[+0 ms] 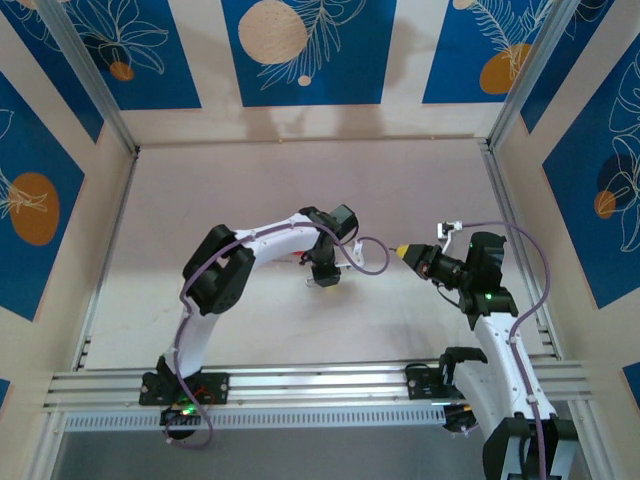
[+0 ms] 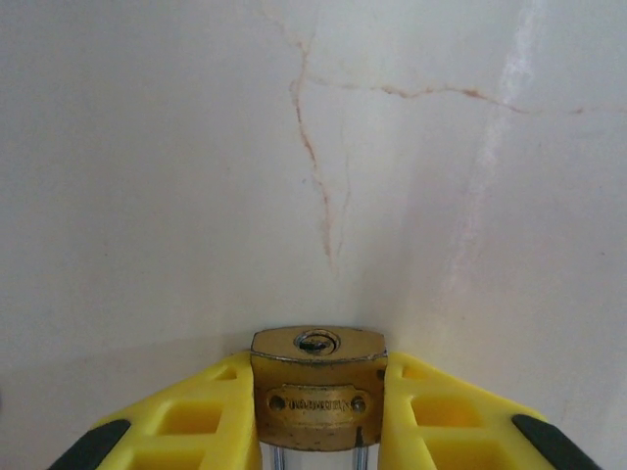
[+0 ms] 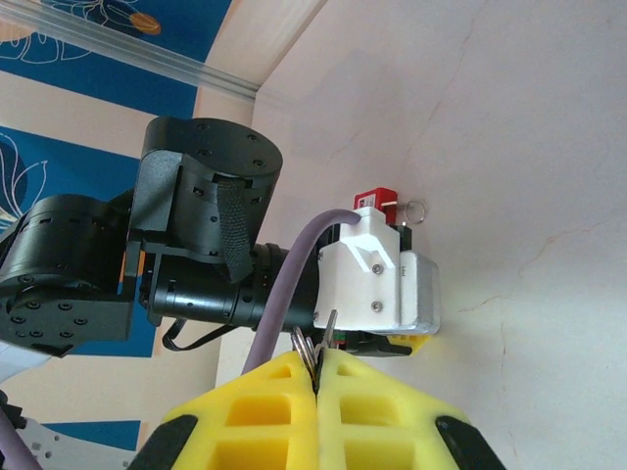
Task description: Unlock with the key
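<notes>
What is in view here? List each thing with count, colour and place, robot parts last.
brass padlock: 1, gold, between the left gripper fingers, keyhole showing
red padlock: 1, red, on the table by the left wrist
key: 1, silver, pinched in the right gripper
table: 1, cream, under both arms
wall panels: several, blue and cream, around the table
left gripper: 1, yellow, shut on the brass padlock
right gripper: 1, yellow, shut on the key
</notes>
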Robot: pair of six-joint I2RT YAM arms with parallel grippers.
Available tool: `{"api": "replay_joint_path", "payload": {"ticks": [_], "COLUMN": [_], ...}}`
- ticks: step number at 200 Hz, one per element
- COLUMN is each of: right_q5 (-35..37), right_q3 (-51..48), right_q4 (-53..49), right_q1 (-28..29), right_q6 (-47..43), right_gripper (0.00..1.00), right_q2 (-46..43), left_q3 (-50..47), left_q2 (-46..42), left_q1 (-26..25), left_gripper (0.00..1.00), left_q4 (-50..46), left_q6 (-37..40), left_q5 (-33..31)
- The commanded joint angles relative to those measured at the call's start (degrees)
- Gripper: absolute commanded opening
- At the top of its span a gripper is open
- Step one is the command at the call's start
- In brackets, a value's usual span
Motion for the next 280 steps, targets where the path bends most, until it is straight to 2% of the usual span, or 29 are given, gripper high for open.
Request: {"api": "replay_joint_path", "payload": {"ticks": [1, 108, 160, 210, 280], "right_q5": [0.0, -0.2, 2.4, 6.0, 6.3], "right_q3": [0.0, -0.5, -0.2, 1.6, 5.3], "right_q4": [-1.1, 1.1, 2.2, 3.6, 5.9], "right_q1": [-0.5, 1.4, 6.0, 11.0, 17.4], "right_q6": [-1.0, -1.2, -2.3, -3.5, -5.5], "right_gripper": [0.0, 0.0, 0.0, 0.0, 0.0], "right_q2": [-0.8, 1.3, 3.8, 7.6, 14.2], "left_q3": [-2.1, -9.8, -17.5, -20.3, -30.0], "left_q2": [-2.4, -11.9, -19.8, -24.4, -31.3], "left_q1": [1.2, 1.2, 1.2, 0.8, -0.1], "left_gripper": [0.22, 0.19, 0.15, 0.15, 0.16], "left_q4": [-0.3, 11.6, 22.3, 26.4, 39.2], "left_q6": [-0.9, -1.8, -2.4, -3.4, -5.6], "left_q5": [1.2, 4.1, 4.7, 4.6, 4.7]}}
